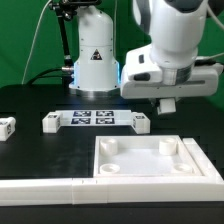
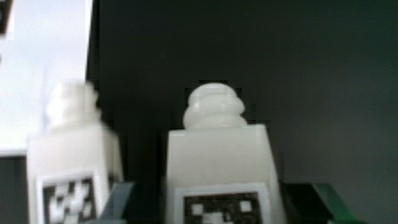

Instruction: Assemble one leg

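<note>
In the wrist view a leg (image 2: 222,150), a small white block with a rounded knob on its end and a black-and-white tag on its face, stands between my gripper (image 2: 222,208). The dark fingers (image 2: 128,200) sit close against both of its sides, so the gripper is shut on it. A second leg (image 2: 71,150) of the same kind stands right beside it, outside the fingers. In the exterior view the gripper (image 1: 167,104) hangs just above the black table behind the panel; the held leg shows there as a small white block just below the fingers.
The large white square panel (image 1: 150,158) with round corner sockets lies in front of the gripper. The marker board (image 1: 95,120) lies toward the exterior view's left. A long white bar (image 1: 50,187) lies along the front edge. A small white part (image 1: 7,125) sits at the far left.
</note>
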Action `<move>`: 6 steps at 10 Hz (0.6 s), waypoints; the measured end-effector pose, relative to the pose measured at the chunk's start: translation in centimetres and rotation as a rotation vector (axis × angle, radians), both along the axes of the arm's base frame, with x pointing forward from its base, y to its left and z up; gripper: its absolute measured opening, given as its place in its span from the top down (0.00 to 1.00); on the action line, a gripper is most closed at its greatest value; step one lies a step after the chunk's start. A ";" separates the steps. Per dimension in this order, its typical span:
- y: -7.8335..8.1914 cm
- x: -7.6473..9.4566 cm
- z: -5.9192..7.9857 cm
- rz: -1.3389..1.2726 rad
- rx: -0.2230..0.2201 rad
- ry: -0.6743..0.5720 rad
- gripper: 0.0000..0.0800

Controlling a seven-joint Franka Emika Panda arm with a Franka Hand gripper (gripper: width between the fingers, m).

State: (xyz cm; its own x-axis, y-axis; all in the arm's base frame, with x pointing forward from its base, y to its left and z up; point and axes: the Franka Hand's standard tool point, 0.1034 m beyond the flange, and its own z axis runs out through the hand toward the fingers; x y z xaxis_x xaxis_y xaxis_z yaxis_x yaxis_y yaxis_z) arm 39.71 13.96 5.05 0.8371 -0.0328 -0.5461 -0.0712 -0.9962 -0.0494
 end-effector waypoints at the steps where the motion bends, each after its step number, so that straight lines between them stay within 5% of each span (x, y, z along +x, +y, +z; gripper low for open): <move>1: -0.4 1.5 1.4 0.017 -0.008 -0.083 0.64; 4: -0.6 3.8 4.3 0.042 -0.018 -0.284 0.64; 6: -0.3 4.1 3.7 0.034 -0.004 -0.461 0.64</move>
